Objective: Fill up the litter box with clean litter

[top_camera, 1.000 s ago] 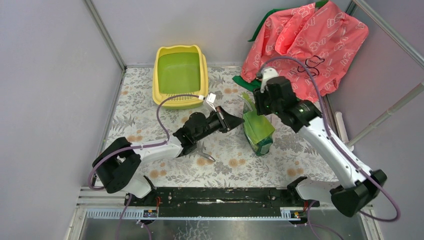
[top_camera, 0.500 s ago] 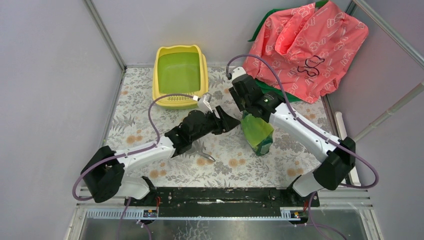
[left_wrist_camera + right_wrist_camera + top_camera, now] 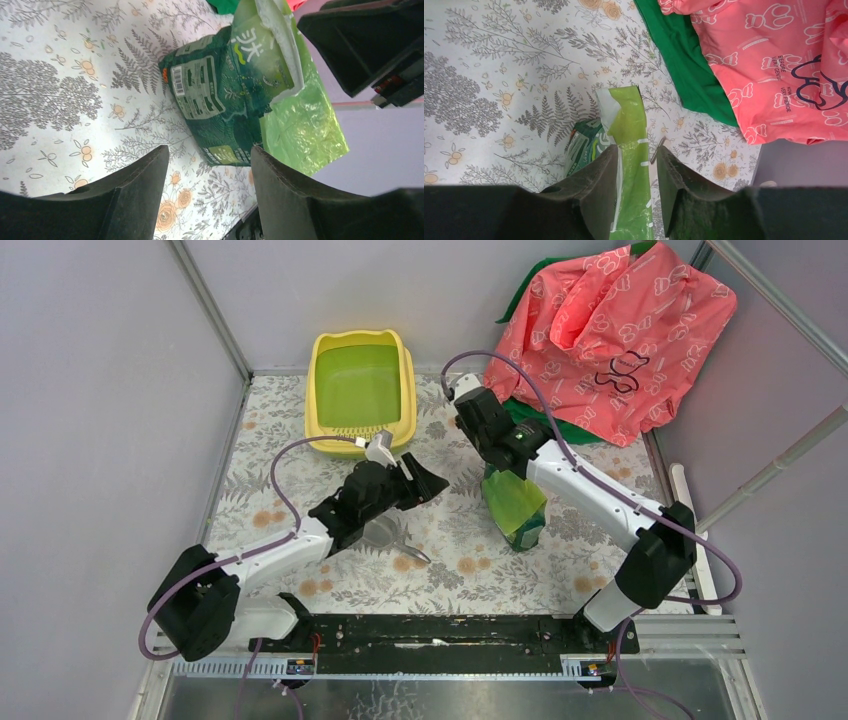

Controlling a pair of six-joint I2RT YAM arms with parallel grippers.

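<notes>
Fern-print tablecloth (image 3: 260,440), grey walls (image 3: 100,390), litter box (image 3: 312,405) at back, pink cloth (image 3: 620,330) rear right

The left arm (image 3: 270,555) holds jaws wide apart; the right arm (image 3: 590,490), narrowly parted.

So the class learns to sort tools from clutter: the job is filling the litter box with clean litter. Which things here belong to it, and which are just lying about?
Belong to the job: yellow litter box; opened green bag, probably the litter's.
Just lying about: pink printed bag; green cloth under it; small metal piece.
</notes>
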